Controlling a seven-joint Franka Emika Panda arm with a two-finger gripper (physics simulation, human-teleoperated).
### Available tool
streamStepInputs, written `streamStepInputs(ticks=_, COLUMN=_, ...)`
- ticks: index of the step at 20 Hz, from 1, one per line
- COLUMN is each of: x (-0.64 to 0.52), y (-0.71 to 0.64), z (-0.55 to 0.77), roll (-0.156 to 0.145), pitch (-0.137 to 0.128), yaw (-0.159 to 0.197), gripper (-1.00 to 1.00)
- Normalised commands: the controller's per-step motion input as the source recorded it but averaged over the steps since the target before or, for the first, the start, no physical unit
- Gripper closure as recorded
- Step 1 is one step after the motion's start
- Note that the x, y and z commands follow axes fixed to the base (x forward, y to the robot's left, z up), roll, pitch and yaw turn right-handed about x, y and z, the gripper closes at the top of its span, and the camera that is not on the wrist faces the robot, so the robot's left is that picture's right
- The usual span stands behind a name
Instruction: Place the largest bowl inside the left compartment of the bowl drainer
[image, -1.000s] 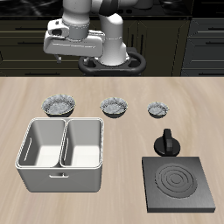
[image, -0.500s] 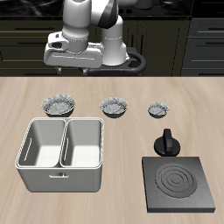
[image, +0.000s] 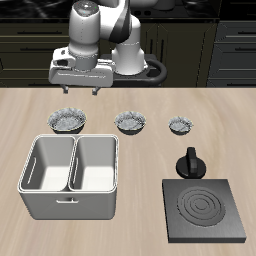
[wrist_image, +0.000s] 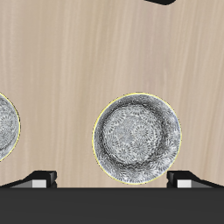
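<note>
Progress was nil: your pincer (image: 79, 92) hung open above the largest bowl (image: 67, 121); grasp, lift and placement into the bowl drainer (image: 71, 177) remained.

The gripper (image: 79, 90) hangs above the largest bowl (image: 67, 121) with open air between, fingers (wrist_image: 39, 176) spread narrower than its rim. The medium bowl (image: 130, 122) sits at the big bowl's 3 o'clock, well apart. At its 6 o'clock the bowl drainer (image: 72, 203) stands near, both wells open-topped. The stove plate (image: 206, 211) and what may be a knob (image: 190, 165) lie well clear.
</note>
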Motion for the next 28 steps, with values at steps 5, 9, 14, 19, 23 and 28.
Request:
streamStepInputs(ticks=5, x=0.03, y=-0.11, z=-0.25, roll=-0.012, pitch=0.001, yaw=-0.012, gripper=-1.00)
streamStepInputs(ticks=9, x=0.03, y=0.08, z=-0.25, roll=0.011, pitch=0.014, yaw=-0.021, gripper=-1.00)
streamStepInputs(ticks=14, x=0.01, y=0.22, z=-0.38, roll=0.037, pitch=0.043, yaw=-0.024, gripper=-1.00)
streamStepInputs(ticks=19, x=0.01, y=0.10, z=-0.25, roll=0.007, pitch=0.019, yaw=-0.008, gripper=-1.00)
streamStepInputs(ticks=23, x=-0.01, y=-0.01, z=-0.25, roll=-0.003, pitch=0.021, yaw=-0.018, gripper=-1.00)
streamStepInputs(ticks=28, x=-0.03, y=0.00, z=-0.22, roll=-0.006, pitch=0.017, yaw=-0.018, gripper=-1.00)
